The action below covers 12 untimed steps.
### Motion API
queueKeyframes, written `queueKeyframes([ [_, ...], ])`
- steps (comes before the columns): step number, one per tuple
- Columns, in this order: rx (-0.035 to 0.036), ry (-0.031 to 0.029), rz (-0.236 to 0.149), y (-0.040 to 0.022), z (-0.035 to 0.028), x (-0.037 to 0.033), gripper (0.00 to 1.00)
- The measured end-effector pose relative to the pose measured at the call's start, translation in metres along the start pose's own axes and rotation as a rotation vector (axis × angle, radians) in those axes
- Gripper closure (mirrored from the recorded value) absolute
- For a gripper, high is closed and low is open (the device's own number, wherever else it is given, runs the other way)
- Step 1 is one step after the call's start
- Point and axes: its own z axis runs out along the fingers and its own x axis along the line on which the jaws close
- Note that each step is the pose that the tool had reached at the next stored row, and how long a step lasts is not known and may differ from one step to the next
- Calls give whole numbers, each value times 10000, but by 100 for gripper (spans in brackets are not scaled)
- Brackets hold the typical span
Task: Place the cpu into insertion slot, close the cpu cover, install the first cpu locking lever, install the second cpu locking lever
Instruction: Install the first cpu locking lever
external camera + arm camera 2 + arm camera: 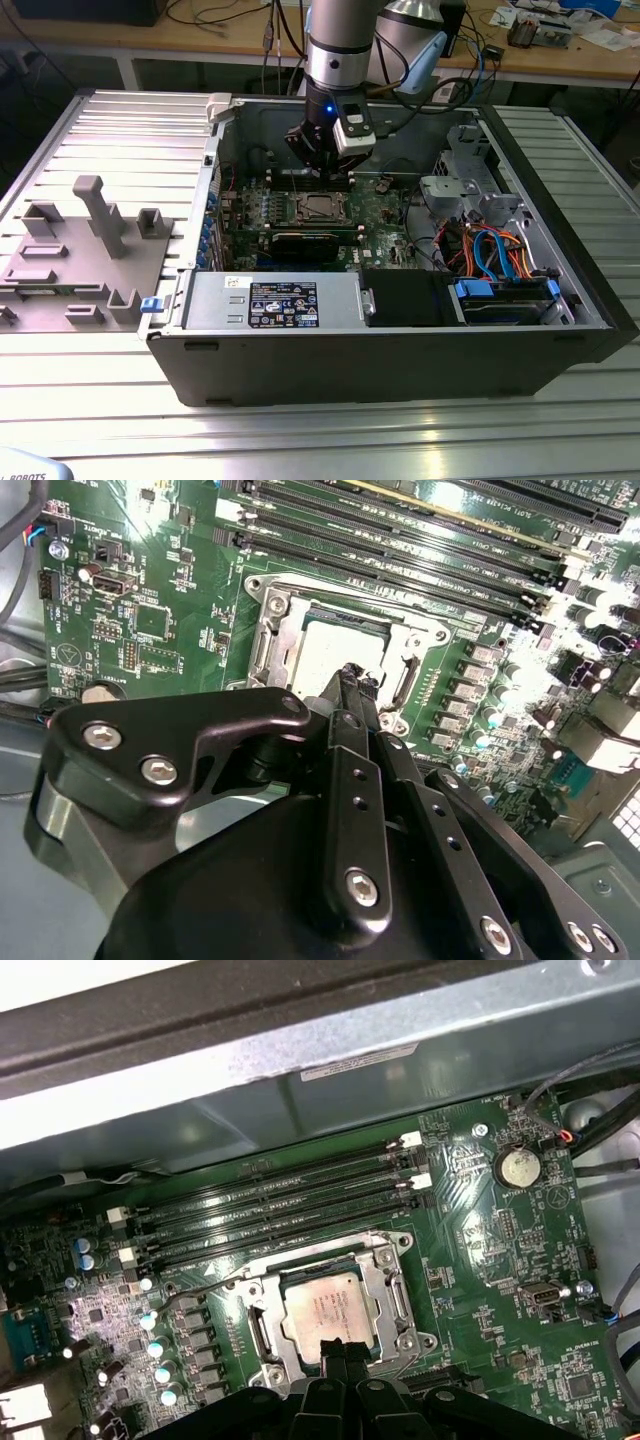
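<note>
Hovering shut and empty-handed, the claw (pixel 340 1348) sits over the cpu (pixel 322 1305), memory slots (pixel 270 1215) just beside.

- A robotics lab or electronics workshop, to judge by the fittings.
- An open dark-grey metal computer case (pixel 400 350) lies on a ribbed aluminium-profile work table (pixel 560 420).
- A grey plastic fixture block with upright pegs (pixel 85 250) sits on the table at the exterior view's left.
- A long wooden bench strewn with cables and small parts (pixel 520 50) runs behind.
</note>
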Motion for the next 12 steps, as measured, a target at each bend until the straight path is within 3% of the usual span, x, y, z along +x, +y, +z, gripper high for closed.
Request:
queueKeyframes([
  [12, 0, -7, -168, 0, 0, 0, 89],
])
